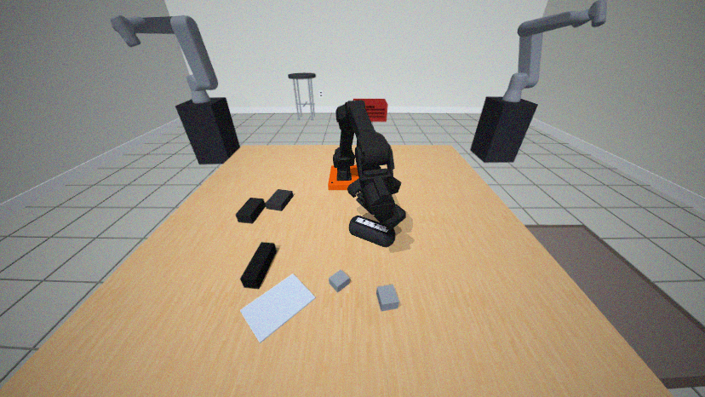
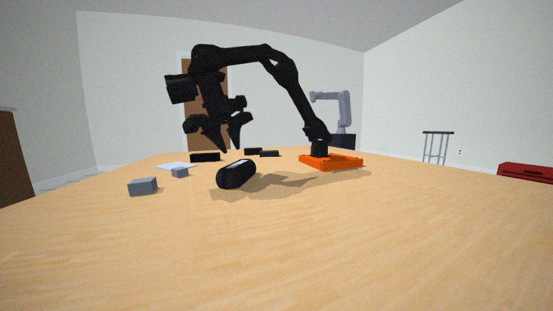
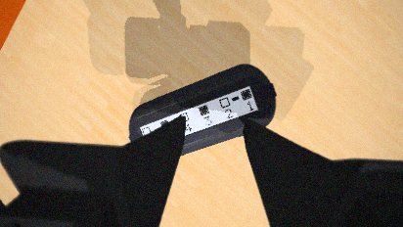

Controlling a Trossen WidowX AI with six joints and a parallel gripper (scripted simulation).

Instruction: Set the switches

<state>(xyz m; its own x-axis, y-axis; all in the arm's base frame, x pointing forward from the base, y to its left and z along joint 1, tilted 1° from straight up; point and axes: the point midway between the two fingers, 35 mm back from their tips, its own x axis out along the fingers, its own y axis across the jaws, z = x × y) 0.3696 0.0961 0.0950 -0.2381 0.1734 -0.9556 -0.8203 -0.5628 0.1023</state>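
Note:
The dark controller unit [image 1: 367, 238] [image 2: 236, 177] [image 3: 196, 93] lies on the bench with its label [image 1: 372, 225] [image 2: 238, 163] [image 3: 196, 119] facing up. In the wrist view square 1 is filled, 2 empty, 3 filled. Square 4 looks empty and 5 shows a dark top edge, both partly behind the left finger; 6 looks empty. A small dash sits between squares 1 and 2. The rocker switches are hidden. My gripper [image 2: 231, 149] [image 3: 214, 123] is partly open and empty, above the unit, its fingertips overlapping the label's lower edge in the wrist view.
Two short black blocks [image 1: 250, 210] [image 1: 279, 199] and a long one [image 1: 258, 265] lie left in the top view. A pale flat panel [image 1: 277, 307] and two grey blocks [image 1: 339, 280] [image 1: 387, 297] lie nearer that camera. The arm's orange base [image 1: 340, 185] [image 2: 328, 165] is behind the unit.

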